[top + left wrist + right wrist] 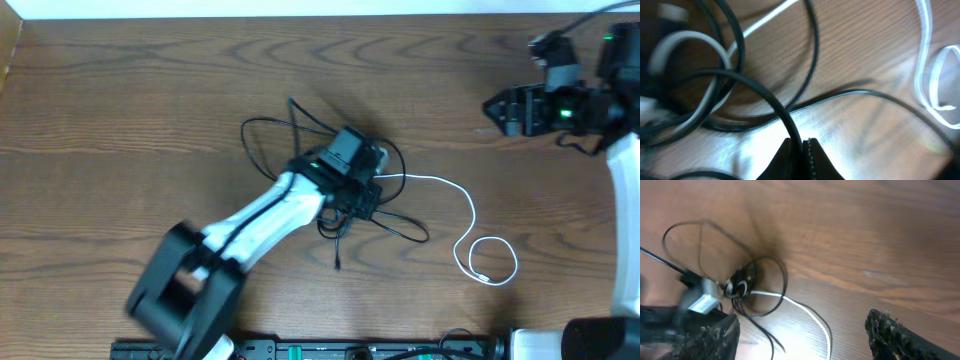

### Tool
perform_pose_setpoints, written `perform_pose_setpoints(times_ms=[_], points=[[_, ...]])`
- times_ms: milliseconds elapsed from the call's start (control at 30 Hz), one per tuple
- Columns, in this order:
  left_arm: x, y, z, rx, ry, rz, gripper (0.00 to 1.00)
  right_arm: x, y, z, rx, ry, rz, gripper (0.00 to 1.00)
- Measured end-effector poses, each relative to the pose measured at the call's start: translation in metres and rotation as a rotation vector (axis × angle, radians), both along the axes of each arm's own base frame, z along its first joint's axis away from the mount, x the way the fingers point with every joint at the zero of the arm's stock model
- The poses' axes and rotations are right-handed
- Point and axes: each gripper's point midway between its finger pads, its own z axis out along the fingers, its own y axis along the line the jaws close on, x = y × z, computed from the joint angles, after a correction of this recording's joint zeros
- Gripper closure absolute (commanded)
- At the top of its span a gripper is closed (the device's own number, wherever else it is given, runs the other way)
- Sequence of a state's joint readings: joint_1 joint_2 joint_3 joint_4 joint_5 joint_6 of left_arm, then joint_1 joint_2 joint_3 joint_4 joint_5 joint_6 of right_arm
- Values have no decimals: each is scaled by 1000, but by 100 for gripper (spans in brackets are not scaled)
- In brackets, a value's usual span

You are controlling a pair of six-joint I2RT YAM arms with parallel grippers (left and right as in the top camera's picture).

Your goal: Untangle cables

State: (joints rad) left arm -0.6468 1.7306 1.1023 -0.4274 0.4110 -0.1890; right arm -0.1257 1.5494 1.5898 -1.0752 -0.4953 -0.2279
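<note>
Cables lie tangled at the middle of the desk, black loops knotted together, the white cable trailing toward the right edge. Left end effector is clenched on one black cable; right end effector hangs released near the far right corner.

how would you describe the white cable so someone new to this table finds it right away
On the wooden table, look just right of the knot of black cables near the middle. The white cable runs out of that knot toward the right and curls into a small loop on bare wood. It is the pale cord; the others around it are black.
</note>
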Motion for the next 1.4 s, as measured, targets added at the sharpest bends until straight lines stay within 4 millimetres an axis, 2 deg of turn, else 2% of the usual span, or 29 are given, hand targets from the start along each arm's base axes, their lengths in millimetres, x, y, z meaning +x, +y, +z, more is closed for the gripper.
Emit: perform_pose_setpoints(times_ms=[233, 333, 400, 533, 633, 733, 867, 1000, 1100, 1200, 1400], points=[[19, 25, 116, -136, -243, 52, 93, 3, 45, -37, -5, 97, 147, 30], [22, 36, 142, -169, -303, 76, 93, 0, 64, -57, -13, 154, 214, 30], [23, 39, 146, -171, -316, 85, 93, -4, 78, -70, -21, 190, 267, 29], [23, 41, 141, -151, -307, 93, 93, -15, 108, -93, -40, 250, 381, 30], [25, 43, 140, -140, -314, 101, 92, -23, 126, -103, -55, 272, 454, 31], [29, 47, 139, -118, -329, 114, 93, -33, 142, -108, -72, 276, 532, 33], [33, 49, 141, -108, -352, 124, 93, -40, 161, -108, -91, 240, 622, 47], [38, 47, 146, -119, -381, 127, 92, -38, 170, -106, -95, 199, 654, 48], [41, 45, 156, -144, -417, 131, 93, -34, 171, -105, -97, 176, 660, 48], [41, 45, 176, -187, -460, 149, 92, -31, 173, -104, -93, 160, 663, 45], [30, 46, 211, -277, -514, 158, 92, -20, 180, -98, -72, 95, 670, 44]])
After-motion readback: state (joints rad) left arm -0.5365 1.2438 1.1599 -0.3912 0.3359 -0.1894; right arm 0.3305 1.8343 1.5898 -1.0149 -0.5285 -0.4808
